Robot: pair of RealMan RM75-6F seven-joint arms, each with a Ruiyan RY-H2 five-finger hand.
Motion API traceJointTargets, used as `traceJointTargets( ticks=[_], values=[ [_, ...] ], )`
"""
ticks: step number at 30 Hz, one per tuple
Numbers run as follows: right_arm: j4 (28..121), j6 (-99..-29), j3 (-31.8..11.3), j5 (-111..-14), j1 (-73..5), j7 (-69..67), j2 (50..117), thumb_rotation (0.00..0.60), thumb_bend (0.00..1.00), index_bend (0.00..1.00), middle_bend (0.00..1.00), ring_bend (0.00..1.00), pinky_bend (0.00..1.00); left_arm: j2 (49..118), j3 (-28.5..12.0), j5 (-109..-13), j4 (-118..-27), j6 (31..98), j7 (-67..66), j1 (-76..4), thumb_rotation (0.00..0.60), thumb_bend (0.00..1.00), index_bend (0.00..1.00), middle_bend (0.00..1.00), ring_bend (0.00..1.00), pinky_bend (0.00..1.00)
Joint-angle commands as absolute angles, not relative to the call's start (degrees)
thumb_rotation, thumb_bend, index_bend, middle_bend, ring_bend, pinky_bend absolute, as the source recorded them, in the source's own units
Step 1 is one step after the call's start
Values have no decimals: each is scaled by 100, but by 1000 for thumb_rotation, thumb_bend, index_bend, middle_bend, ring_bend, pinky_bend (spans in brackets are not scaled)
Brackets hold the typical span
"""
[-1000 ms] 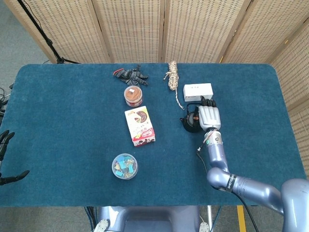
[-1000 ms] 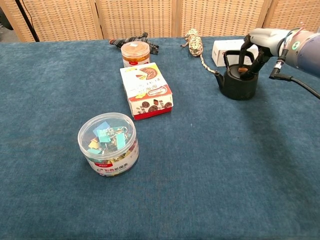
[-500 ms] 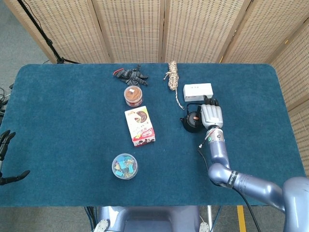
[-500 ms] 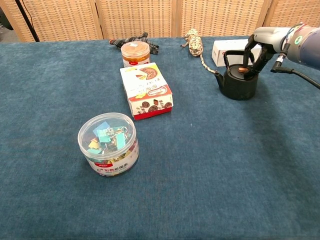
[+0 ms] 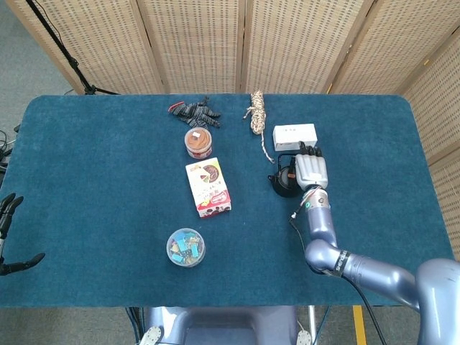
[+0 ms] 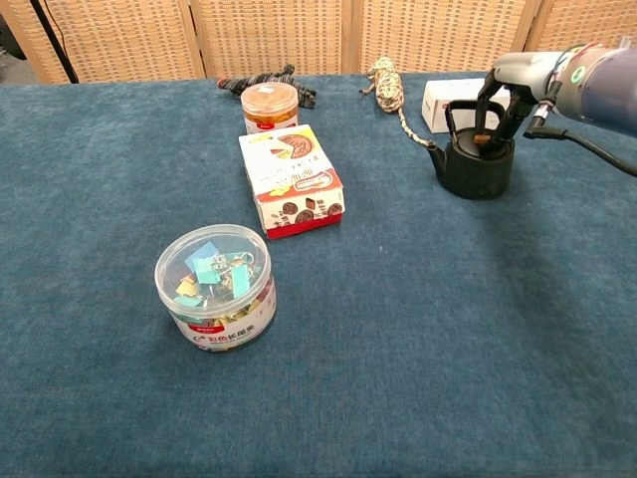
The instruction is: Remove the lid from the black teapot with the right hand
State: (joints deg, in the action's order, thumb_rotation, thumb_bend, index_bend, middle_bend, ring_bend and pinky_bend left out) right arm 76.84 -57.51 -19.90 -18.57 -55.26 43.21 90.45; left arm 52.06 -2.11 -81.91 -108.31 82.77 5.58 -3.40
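The black teapot (image 6: 476,165) stands right of centre on the blue table, also seen from above as the teapot (image 5: 284,182). Its lid with a brown knob (image 6: 485,139) sits on the pot under the upright handle. My right hand (image 6: 510,82) hangs over the pot with its fingers (image 6: 485,112) reaching down on either side of the handle to the knob. In the head view the right hand (image 5: 311,171) covers the pot's right half. Whether the fingers grip the knob is unclear. My left hand (image 5: 8,237) stays over the table's left edge, fingers apart and empty.
A white box (image 6: 446,100) lies just behind the teapot and a coiled rope (image 6: 390,90) to its back left. A snack box (image 6: 291,179), an orange-lidded jar (image 6: 270,106), a dark glove (image 6: 261,80) and a clear tub of clips (image 6: 216,287) stand further left.
My right hand drew slightly right and away from the knob, then came back left over it. The lid and teapot have not moved.
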Motion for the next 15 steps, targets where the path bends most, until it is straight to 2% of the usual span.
traceJointTargets(
  ticks=[1, 4, 9, 15],
  values=[
    [7663, -5760, -1986, -1823, -5552, 4329, 9072, 600, 338, 491, 0, 0, 0, 5207, -210, -8197, -10827, 8290, 561, -333, 600, 63, 0, 0, 0, 0],
    [7601, -5771, -1979, -1777, -5586, 4350, 9119, 600, 356, 506, 0, 0, 0, 5209, -214, -8190, -10818, 8304, 576, -325, 600, 64, 0, 0, 0, 0],
    [7583, -5819, -1984, -1803, -5618, 4326, 9154, 600, 441, 545, 0, 0, 0, 5209, -218, -8184, -10803, 8305, 588, -324, 600, 64, 0, 0, 0, 0],
    [7682, -5875, -1975, -1877, -5590, 4265, 9104, 600, 455, 567, 0, 0, 0, 5207, -214, -8201, -10806, 8306, 594, -322, 600, 63, 0, 0, 0, 0]
  ],
)
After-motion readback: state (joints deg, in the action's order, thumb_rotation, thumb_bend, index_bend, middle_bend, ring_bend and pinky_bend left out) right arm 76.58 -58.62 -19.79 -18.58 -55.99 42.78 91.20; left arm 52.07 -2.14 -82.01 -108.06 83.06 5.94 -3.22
